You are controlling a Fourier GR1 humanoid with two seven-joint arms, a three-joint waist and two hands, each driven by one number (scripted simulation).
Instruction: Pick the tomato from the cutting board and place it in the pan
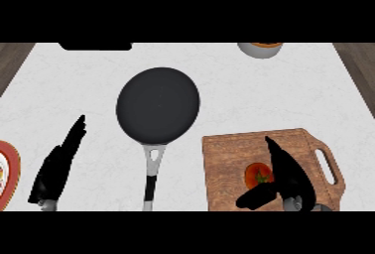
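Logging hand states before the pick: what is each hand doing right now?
Left hand: open, fingers straight, holding nothing, left of the pan.
Right hand: open over the cutting board, beside the tomato, not gripping it.

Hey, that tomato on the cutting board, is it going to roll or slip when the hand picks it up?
The tomato looks round and smooth, so it could roll on the flat cutting board if nudged. Its skin may be slippery, so fingers probably need to curl around it. The right hand is beside it, thumb below, which likely blocks rolling that way.
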